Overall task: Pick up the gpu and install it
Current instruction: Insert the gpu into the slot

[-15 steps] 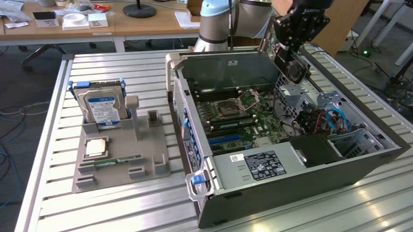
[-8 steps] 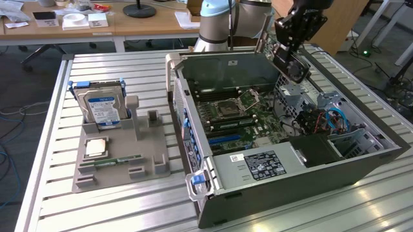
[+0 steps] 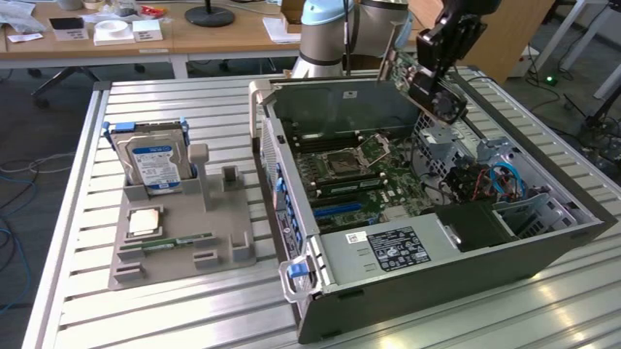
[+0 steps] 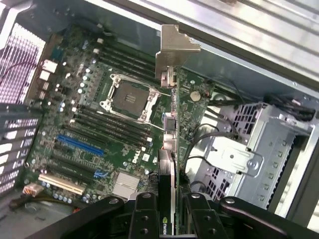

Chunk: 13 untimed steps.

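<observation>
My gripper hangs over the back right of the open computer case, shut on the gpu, a slim dark card with a green board, a black fan and a silver end bracket. In the wrist view the gpu shows edge-on between my black fingers, its bracket pointing toward the case wall. My gripper holds it in the air above the motherboard, clear of the blue slot and the white slot. The motherboard lies flat inside the case.
On the exterior view's left a grey fixture holds an upright silver hard drive, a processor chip and a green memory stick. A metal drive cage with cables and the power supply crowd the case. Desks stand behind.
</observation>
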Available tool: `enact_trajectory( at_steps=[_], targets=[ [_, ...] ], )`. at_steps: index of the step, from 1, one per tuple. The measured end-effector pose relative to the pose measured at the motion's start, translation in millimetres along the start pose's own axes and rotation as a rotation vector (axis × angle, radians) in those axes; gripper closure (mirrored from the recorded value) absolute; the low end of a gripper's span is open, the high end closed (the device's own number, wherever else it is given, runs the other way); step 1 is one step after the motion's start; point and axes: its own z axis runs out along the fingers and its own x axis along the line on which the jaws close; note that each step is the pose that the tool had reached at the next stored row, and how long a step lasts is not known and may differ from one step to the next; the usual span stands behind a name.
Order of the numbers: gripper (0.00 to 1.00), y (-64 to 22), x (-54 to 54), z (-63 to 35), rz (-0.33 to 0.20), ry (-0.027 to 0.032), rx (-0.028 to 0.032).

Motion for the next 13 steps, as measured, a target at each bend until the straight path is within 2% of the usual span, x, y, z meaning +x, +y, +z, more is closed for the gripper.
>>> enact_trajectory(
  at_steps=[13],
  targets=[
    [0.74,0.0,0.0,1.1,-0.236,0.0089,-0.0081]
  ],
)
